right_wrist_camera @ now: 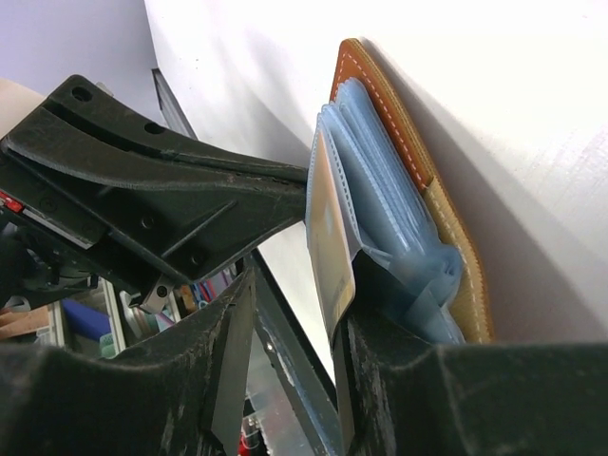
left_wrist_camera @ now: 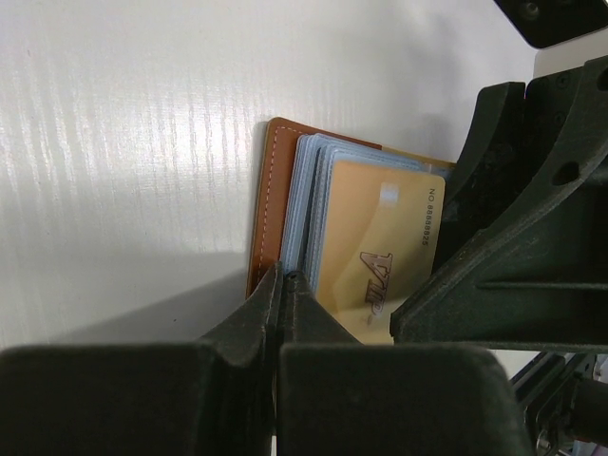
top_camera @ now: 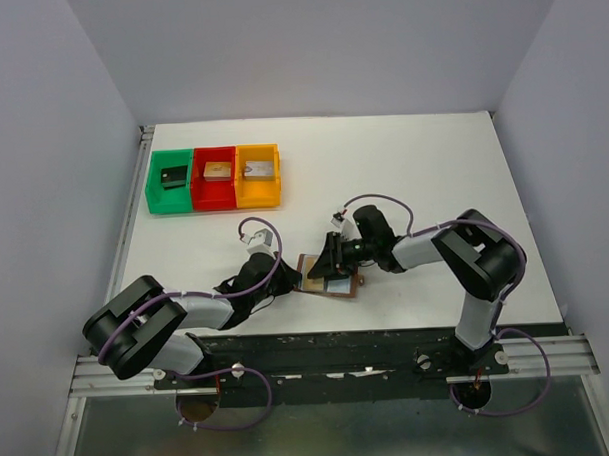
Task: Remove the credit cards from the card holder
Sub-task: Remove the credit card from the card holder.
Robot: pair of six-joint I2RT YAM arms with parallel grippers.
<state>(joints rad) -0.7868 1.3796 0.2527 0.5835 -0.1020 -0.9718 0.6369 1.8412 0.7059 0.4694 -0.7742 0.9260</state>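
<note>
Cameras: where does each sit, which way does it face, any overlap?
Top external: above and behind the bases, looking down on the table; left arm and right arm show whole, meeting at the card holder.
Left wrist: on the left arm, looking along the left gripper, shut at the holder's edge, toward the gold card.
Right wrist: on the right arm, looking along the right gripper, open around that card.
Shared: both wrist views show holder, card and the opposite gripper.

Card holder (top_camera: 331,284) on table (top_camera: 432,163): left pincer (top_camera: 291,280) at left edge, right pincer (top_camera: 329,261) atop (bins (top_camera: 214,177) behind-left).
</note>
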